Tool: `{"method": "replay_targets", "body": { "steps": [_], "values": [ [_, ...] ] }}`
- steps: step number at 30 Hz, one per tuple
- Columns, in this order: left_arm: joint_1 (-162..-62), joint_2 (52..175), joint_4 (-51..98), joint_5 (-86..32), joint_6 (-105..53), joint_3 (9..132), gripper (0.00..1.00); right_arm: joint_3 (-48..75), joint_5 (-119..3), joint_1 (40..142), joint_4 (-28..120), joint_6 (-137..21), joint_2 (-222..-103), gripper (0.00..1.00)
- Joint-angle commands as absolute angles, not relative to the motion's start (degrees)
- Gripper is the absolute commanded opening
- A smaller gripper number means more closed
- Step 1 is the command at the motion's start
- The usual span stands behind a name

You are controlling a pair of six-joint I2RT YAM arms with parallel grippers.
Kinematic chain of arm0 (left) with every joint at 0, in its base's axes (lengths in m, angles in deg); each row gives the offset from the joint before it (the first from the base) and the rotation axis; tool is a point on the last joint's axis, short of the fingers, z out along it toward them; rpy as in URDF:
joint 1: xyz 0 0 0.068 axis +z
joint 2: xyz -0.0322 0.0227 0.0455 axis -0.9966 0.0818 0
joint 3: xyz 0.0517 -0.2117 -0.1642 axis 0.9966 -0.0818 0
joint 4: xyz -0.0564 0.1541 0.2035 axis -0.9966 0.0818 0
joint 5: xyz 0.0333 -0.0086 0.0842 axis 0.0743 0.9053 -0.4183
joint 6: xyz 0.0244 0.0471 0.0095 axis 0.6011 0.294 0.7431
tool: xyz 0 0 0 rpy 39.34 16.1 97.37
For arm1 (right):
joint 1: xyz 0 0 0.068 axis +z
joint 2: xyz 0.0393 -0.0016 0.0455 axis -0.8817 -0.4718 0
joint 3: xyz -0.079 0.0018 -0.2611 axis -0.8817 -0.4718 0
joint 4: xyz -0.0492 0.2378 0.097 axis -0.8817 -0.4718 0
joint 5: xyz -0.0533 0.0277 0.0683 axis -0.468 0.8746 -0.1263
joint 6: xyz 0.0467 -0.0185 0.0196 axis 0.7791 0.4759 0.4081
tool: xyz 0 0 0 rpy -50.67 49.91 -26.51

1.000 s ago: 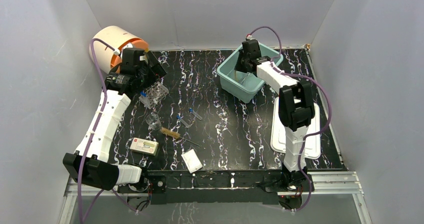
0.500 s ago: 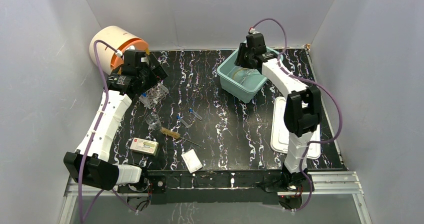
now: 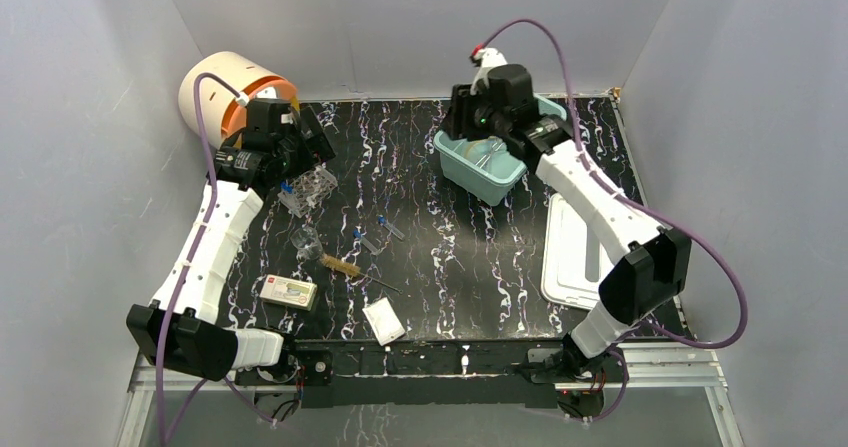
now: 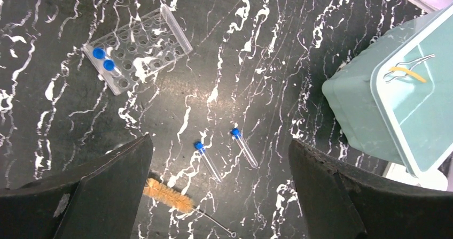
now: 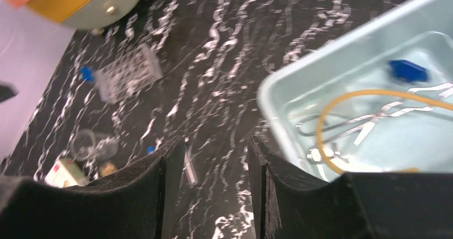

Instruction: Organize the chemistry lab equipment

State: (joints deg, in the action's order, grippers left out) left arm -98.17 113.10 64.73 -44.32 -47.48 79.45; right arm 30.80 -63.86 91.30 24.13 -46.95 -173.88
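At the back of the black marbled table [image 3: 450, 257], the teal tub [image 3: 478, 179] holds metal tongs [image 5: 368, 118], a looped tan rubber tube [image 5: 342, 95] and a small blue item [image 5: 407, 70]. The right gripper [image 5: 213, 191] hangs above the tub's left edge, jaws partly parted with nothing between them. The left gripper [image 4: 219, 143] hovers near the clear rack [image 4: 139, 46], jaws wide and empty. The rack carries two blue-capped tubes [image 4: 109, 65] at one end. Two capped test tubes [image 4: 244, 149] lie loose on the table near a brush [image 4: 168, 194]. A small glass beaker [image 3: 305, 242] and a white packet [image 3: 384, 320] sit toward the near edge.
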Motion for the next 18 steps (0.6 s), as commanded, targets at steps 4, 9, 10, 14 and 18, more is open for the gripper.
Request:
{"method": "replay_targets", "body": {
  "steps": [4,9,10,14,18],
  "values": [
    [-98.1,111.6,68.3,-57.0,-41.6,90.4,0.98,23.5,-65.3,104.9,27.7,-49.7,-169.8,0.56],
    [-98.7,112.3,69.3,-65.1,-39.2,99.7,0.98,16.7,-65.1,113.6,31.1,-47.6,-170.5,0.6],
    [-99.1,112.4,69.4,-66.3,-38.7,101.2,0.98,16.0,-65.3,115.2,31.8,-48.1,-171.5,0.61],
    [-101.0,112.2,69.1,-68.3,-37.1,104.5,0.98,16.2,-69.8,122.2,31.7,-53.6,-177.9,0.64],
    [-101.9,111.7,69.3,-68.5,-36.8,104.8,0.98,20.1,-71.0,126.1,28.5,-58.2,-185.2,0.67]
  ]
}}
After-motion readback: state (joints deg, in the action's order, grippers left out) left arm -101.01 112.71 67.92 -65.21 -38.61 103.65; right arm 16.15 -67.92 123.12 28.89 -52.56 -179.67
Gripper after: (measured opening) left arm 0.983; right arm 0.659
